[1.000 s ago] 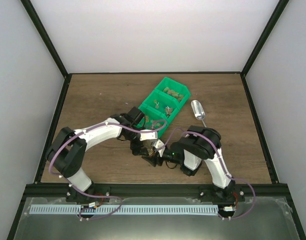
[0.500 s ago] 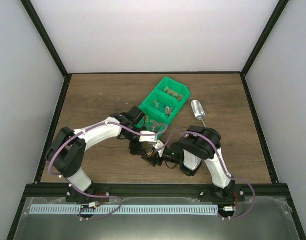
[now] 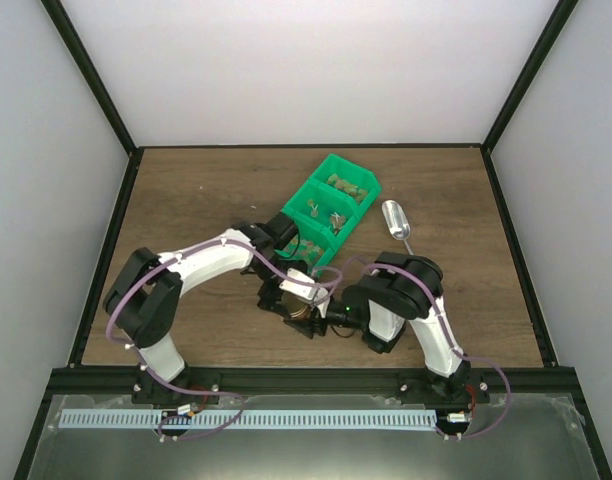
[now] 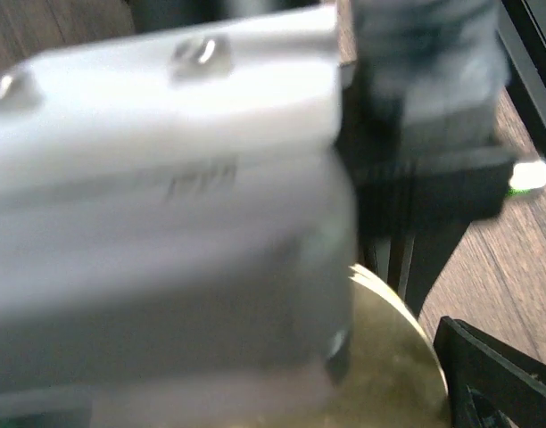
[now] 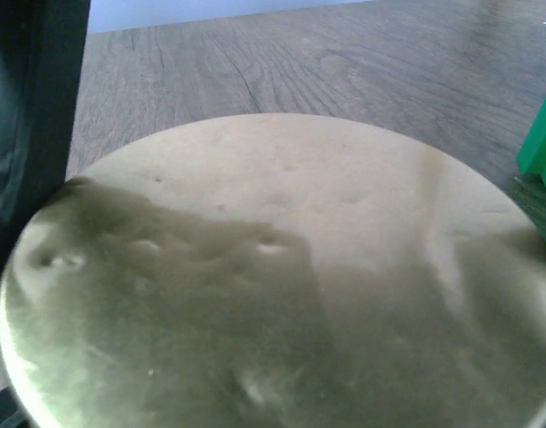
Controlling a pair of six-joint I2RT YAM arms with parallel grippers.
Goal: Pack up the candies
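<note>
The left gripper (image 3: 294,305) and right gripper (image 3: 321,318) meet close to the near edge of the table (image 3: 186,200). The most open wood is on the left. The green bin (image 3: 310,188) sits just beyond them with the candies (image 3: 331,215) inside. A metal scoop (image 3: 395,222) lies to its right. A tan lid (image 5: 282,285) is right at both grippers. I cannot tell if either one is holding it.

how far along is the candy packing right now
Done: nothing that clearly shows. The candies sit in the green bin, and the metal scoop lies on the table beside it, in neither arm. In hand: both arms meet at the tan lid near the bin; whether either grips it is unclear. Left, probably: the scooping and packing itself.
</note>
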